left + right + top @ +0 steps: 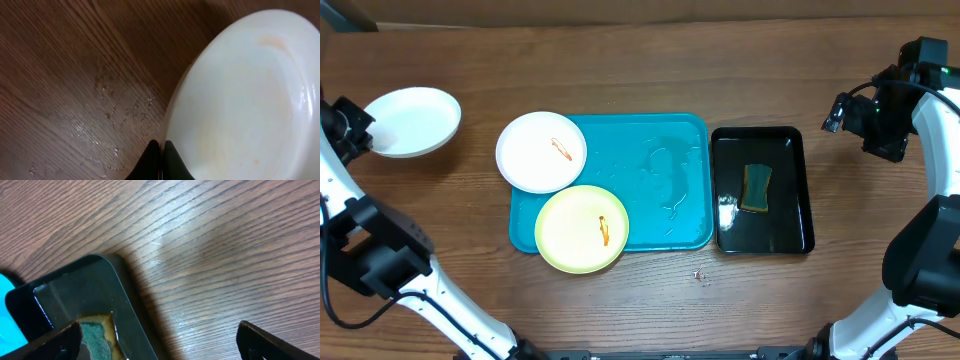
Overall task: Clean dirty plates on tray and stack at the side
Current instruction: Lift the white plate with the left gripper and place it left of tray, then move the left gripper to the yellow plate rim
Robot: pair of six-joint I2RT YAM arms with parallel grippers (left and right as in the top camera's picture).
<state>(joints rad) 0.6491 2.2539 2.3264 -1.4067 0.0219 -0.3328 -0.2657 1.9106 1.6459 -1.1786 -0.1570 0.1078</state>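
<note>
A white plate [412, 122] is held up above the wood at the far left, off the tray; it fills the left wrist view [240, 100] with a faint orange trace. My left gripper [161, 150] is shut on its rim, and also shows overhead [358, 130]. The teal tray [660, 170] holds a white plate [540, 150] and a pale yellow-green plate [582, 228], each with an orange smear and each overhanging the tray's left or front edge. My right gripper [160, 335] is open and empty over bare wood right of the black tray, and shows overhead [865, 125].
A glossy black tray [785, 215] with water and a green-yellow sponge [756, 188] lies right of the teal tray; its corner [75, 295] and sponge [95, 335] show in the right wrist view. Water drops [107, 115] lie on the wood. A small speck [700, 275] lies near the front.
</note>
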